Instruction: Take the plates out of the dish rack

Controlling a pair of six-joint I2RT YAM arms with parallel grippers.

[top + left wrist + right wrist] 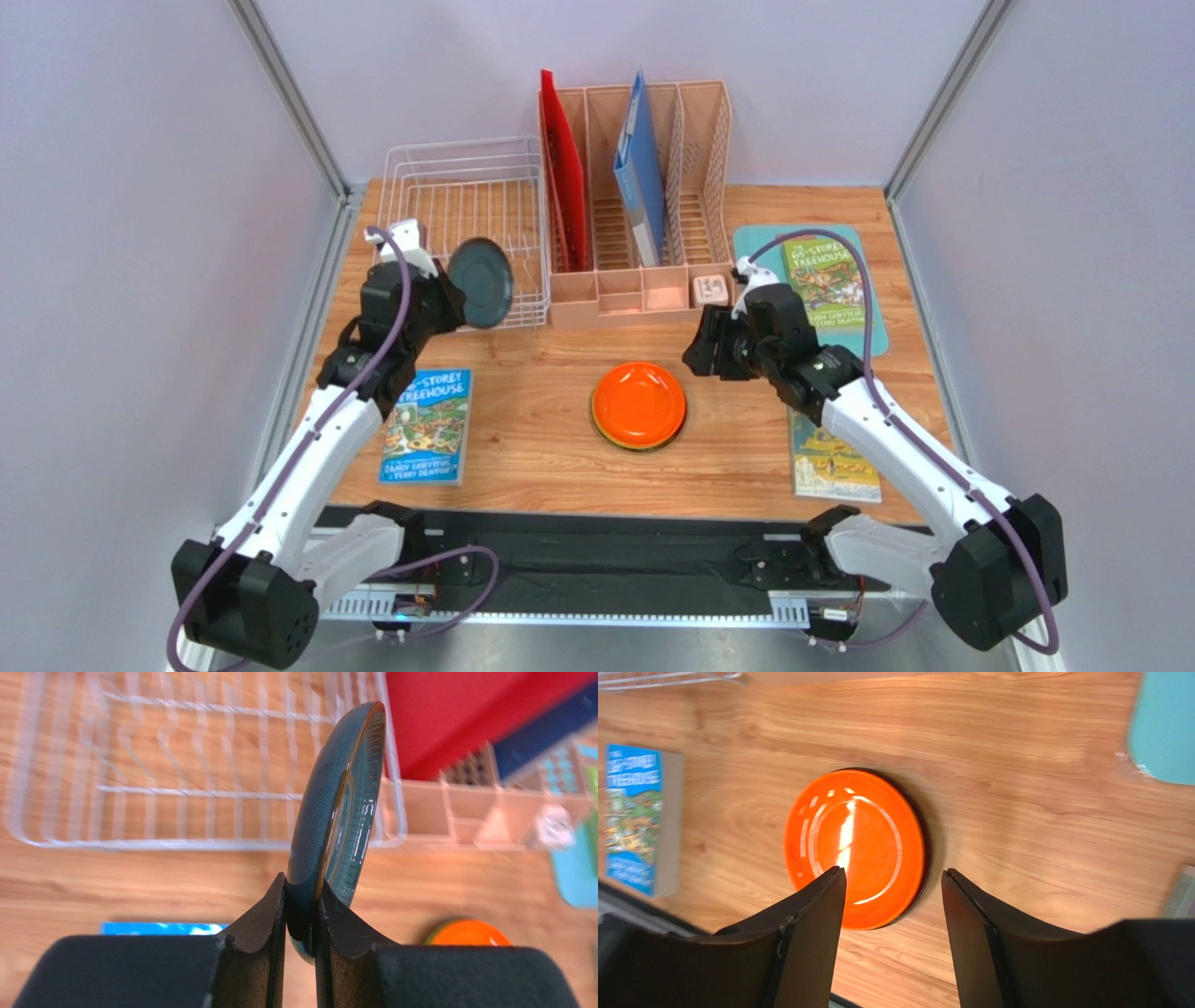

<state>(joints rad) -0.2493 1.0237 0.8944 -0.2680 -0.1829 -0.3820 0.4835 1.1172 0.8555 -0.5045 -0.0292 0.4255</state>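
Gripping dark grey-teal plate (pixel 330 812) by rim: left jaws clamped, plate held on edge beside dish rack (pixel 421 182) for carrying. Right jaws apart above orange plate (pixel 857 840), mid-desk (pixel 547 371); likely stacking spot.

Top cam is looking down from high at the near side over the whole wooden surface (pixel 533 420). Left wrist cam is closely facing the white wire dish rack (pixel 203 792); right is looking down on the glossy orange round plate (pixel 854 847), visible in all.
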